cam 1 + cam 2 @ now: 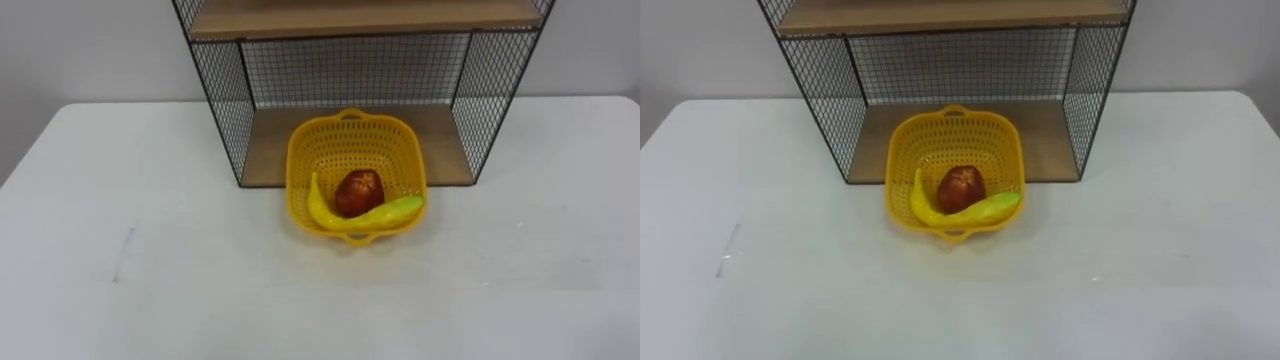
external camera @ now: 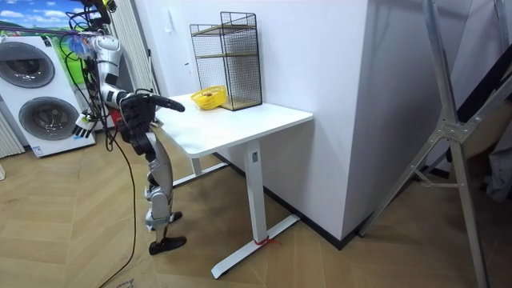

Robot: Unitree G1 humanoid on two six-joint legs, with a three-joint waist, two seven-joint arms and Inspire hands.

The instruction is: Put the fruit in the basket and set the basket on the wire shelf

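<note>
Basket (image 1: 352,140) holds banana (image 1: 325,212) and red apple (image 1: 358,192). It straddles the front edge of the wire shelf (image 1: 225,120) bottom board, front half over table (image 1: 130,200). Robot hand (image 2: 174,105) is held out by the table edge; can't tell fingers.

The white bench (image 1: 150,220) carries two things, both toward 12 o'clock. The wire shelf (image 1: 225,120) stands at the far edge by the wall, with black mesh sides and back, a wooden bottom board and a second wooden board above. The yellow basket (image 1: 300,165) sits at the open front of the shelf: its far half reaches over the bottom board inside the lower compartment, and its near half sticks out over the bench top. In the basket lie a banana (image 1: 322,210), along the near wall, and a red fruit (image 1: 358,190) touching it. A faint grey streak (image 1: 125,255) marks the bench at 8 o'clock.
</note>
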